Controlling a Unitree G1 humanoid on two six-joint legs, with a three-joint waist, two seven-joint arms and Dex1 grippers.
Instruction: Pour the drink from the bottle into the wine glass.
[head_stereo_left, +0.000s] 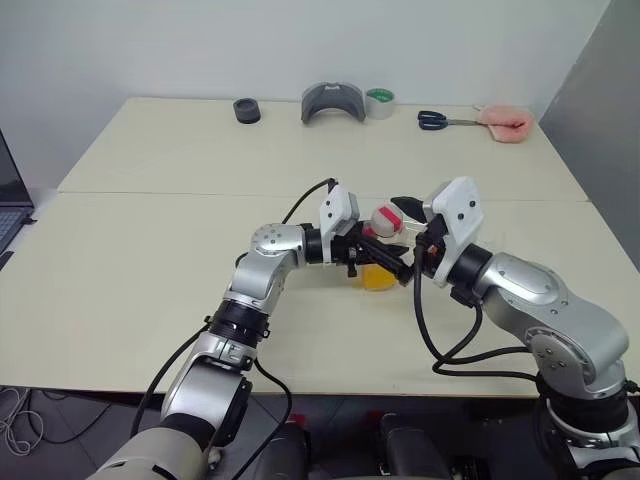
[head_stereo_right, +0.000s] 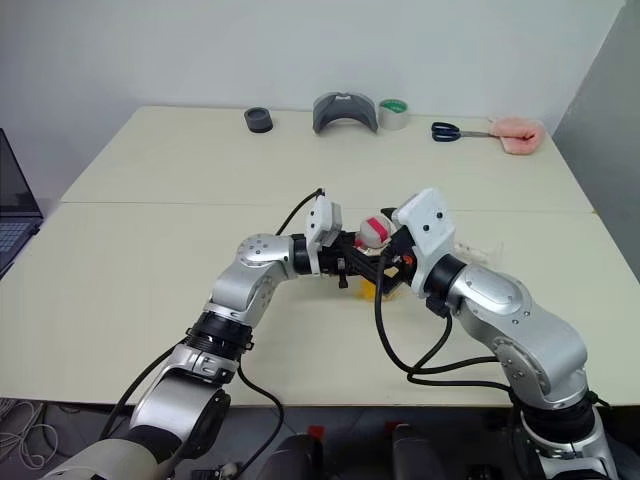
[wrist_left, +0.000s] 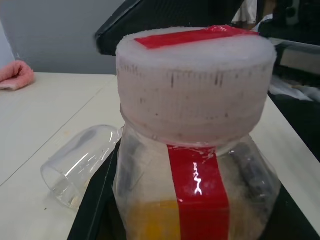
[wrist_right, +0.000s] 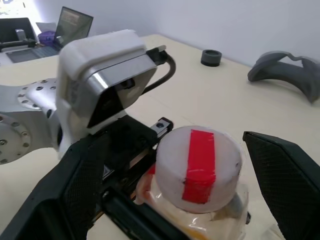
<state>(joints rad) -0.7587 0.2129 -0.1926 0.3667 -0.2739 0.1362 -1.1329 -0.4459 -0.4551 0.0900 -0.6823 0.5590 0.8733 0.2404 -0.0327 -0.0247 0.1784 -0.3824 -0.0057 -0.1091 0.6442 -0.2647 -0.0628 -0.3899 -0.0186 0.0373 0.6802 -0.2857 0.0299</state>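
My left gripper (head_stereo_left: 383, 262) is shut on the bottle (wrist_left: 195, 200), a clear plastic one with a red stripe down its side. The bottle is held at the middle of the table, cap up. Its white cap (head_stereo_left: 385, 218) carries a red strip. The orange drink (head_stereo_left: 378, 279) fills the bottle's lower part. My right gripper (wrist_right: 167, 145) stands open, one finger on either side of the cap, not closed on it. The wine glass (wrist_left: 80, 165) lies on its side on the table to the right of the bottle.
Along the table's far edge lie a black roll (head_stereo_left: 246, 110), a grey curved object (head_stereo_left: 333, 102), a tape roll (head_stereo_left: 380, 102), scissors (head_stereo_left: 440, 120) and a pink cloth (head_stereo_left: 503, 123). A laptop (head_stereo_left: 8, 200) sits at the far left.
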